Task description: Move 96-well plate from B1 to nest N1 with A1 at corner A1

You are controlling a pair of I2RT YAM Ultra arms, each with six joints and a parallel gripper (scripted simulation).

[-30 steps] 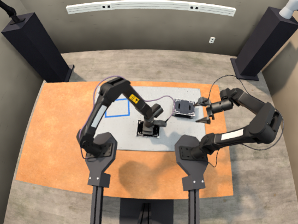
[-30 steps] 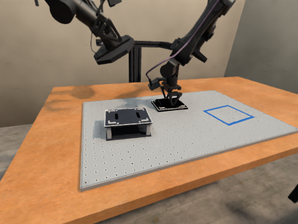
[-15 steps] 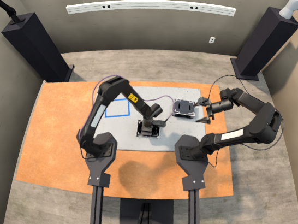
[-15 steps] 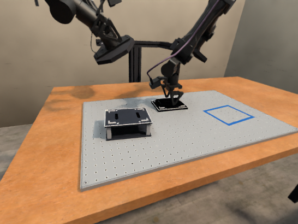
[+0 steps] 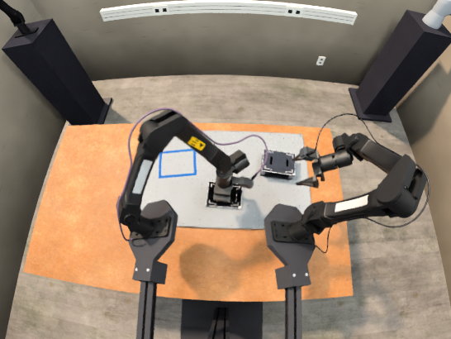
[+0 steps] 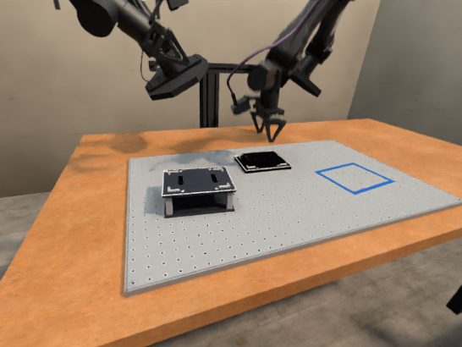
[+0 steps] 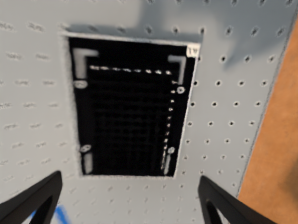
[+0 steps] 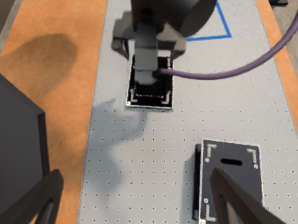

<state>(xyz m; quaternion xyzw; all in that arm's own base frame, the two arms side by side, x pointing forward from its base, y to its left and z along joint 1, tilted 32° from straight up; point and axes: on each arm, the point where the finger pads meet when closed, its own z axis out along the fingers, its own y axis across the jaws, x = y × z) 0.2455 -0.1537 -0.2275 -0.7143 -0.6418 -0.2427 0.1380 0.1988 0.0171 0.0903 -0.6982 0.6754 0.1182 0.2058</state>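
The black 96-well plate (image 5: 225,202) lies flat on a low black pad with white corner marks near the front middle of the grey pegboard. In the left wrist view the plate (image 7: 130,120) fills the pad, and an A1 label (image 7: 192,50) sits at the pad's upper right corner. My left gripper (image 6: 269,129) (image 7: 133,179) is open and empty, hanging straight above the plate and clear of it. The raised nest N1 (image 5: 278,163) stands empty (image 6: 198,183). My right gripper (image 5: 307,167) is open and empty, held in the air beside the nest (image 8: 135,200).
The blue outlined bench spot B1 (image 5: 178,163) is empty (image 6: 354,178). The left arm's purple cable (image 8: 235,67) hangs over the board above the plate. The orange table top surrounds the pegboard. Two dark pillars stand behind the table.
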